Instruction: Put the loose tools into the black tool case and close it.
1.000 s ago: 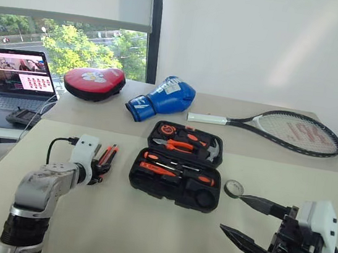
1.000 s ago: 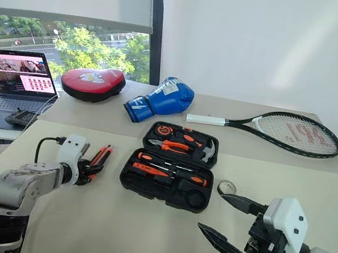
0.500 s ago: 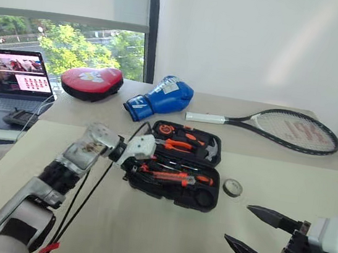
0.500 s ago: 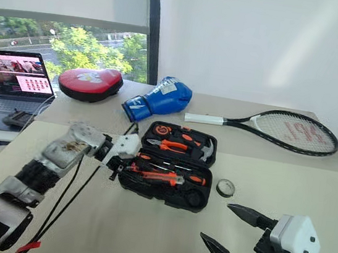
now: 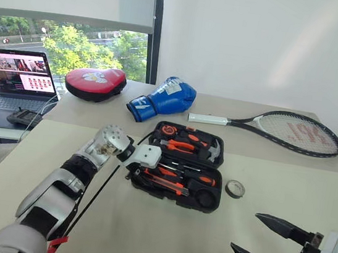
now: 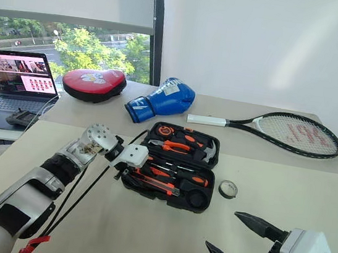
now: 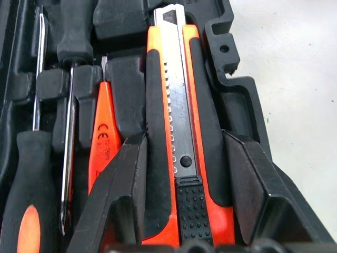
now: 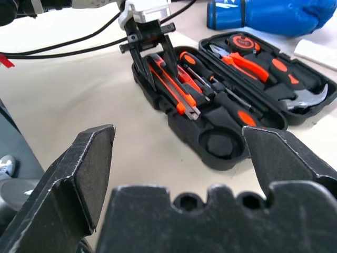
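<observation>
Left gripper (image 7: 181,174) swung over, jaws straddling utility knife (image 7: 179,126).

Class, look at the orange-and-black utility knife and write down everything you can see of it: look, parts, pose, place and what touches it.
The utility knife has an orange body with black grip strips, a silvery notched blade track along its middle and a ribbed black slider. It lies lengthwise in the front tray of the open black tool case, beside the screwdrivers. The left gripper straddles it, one black finger on each flank, apparently still gripping it.
</observation>
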Robot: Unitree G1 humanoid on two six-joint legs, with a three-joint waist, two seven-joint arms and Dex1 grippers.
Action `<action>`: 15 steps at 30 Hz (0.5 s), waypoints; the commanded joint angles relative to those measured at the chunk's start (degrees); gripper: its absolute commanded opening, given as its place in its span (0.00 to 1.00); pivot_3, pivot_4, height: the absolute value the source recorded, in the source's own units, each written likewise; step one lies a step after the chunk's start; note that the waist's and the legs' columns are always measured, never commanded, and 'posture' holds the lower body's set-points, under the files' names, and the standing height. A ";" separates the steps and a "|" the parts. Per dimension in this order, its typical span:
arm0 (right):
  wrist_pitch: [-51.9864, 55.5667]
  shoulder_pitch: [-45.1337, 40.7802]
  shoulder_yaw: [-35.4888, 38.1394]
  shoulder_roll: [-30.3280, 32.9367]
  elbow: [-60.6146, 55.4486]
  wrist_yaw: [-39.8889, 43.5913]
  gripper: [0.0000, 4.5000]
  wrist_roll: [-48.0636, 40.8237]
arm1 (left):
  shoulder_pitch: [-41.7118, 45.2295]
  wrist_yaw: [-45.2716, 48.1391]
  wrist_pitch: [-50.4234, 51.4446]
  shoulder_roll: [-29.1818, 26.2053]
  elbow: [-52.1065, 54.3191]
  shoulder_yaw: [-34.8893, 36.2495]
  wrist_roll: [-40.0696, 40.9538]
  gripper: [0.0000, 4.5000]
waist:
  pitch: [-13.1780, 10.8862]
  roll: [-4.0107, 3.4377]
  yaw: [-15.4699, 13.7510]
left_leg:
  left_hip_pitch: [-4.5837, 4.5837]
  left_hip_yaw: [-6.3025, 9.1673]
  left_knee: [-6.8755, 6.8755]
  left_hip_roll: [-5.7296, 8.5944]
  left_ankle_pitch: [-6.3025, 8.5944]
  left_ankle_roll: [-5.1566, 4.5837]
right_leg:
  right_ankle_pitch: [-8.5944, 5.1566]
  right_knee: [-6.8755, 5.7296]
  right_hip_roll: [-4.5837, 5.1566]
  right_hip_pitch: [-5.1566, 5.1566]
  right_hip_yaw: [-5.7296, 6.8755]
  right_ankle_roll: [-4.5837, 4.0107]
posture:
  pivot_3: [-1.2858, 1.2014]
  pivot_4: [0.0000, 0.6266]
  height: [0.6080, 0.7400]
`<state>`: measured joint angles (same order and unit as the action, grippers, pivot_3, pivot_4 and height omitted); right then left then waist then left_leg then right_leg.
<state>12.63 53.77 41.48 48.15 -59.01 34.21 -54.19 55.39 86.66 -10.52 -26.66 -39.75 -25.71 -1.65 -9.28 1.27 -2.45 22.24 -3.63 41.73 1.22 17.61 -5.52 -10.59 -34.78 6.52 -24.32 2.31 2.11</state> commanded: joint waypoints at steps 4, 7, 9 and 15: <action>-2.35 0.65 -0.15 1.30 -0.99 -1.50 1.00 0.22 | -1.30 0.98 4.32 1.98 1.34 2.31 1.89 0.63 | 0.00 -0.01 -0.14 | 0.04 0.02 0.00 0.01 0.01 -0.02 | -0.03 -0.01 0.00 -0.03 0.02 0.07 | 0.52 0.24 1.00; -1.40 -0.08 0.33 1.26 -0.99 -1.06 1.00 -0.10 | -1.41 0.40 19.15 1.41 7.04 9.24 9.69 0.88 | 0.00 0.00 0.09 | 0.14 0.01 0.00 0.02 0.07 -0.09 | -0.06 -0.01 0.00 -0.10 0.02 0.13 | 0.52 0.24 1.00; -0.22 -1.06 0.71 1.09 -0.98 -0.56 1.00 -0.72 | -1.93 0.75 30.01 0.36 11.82 12.96 14.96 0.88 | -0.06 0.09 0.39 | 0.25 0.02 0.00 0.02 0.07 -0.09 | -0.07 -0.02 -0.01 -0.23 0.02 0.15 | 0.52 0.24 1.00; 3.77 -11.62 0.86 6.42 8.64 6.91 1.00 -4.26 | -7.31 -10.70 48.13 0.04 23.08 19.62 20.34 0.77 | -0.05 0.07 0.79 | 0.61 0.02 0.12 0.03 -0.09 0.15 | -0.06 -0.22 -0.07 -0.65 -0.02 0.16 | 0.52 0.24 1.00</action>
<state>15.23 45.15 41.06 52.54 -54.65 37.56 -56.03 50.18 80.55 33.27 -27.32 -21.23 -8.47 16.33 -9.33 1.34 -1.67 22.82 -3.60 41.85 1.26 17.55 -5.41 -10.64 -34.98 6.45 -24.93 2.30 2.27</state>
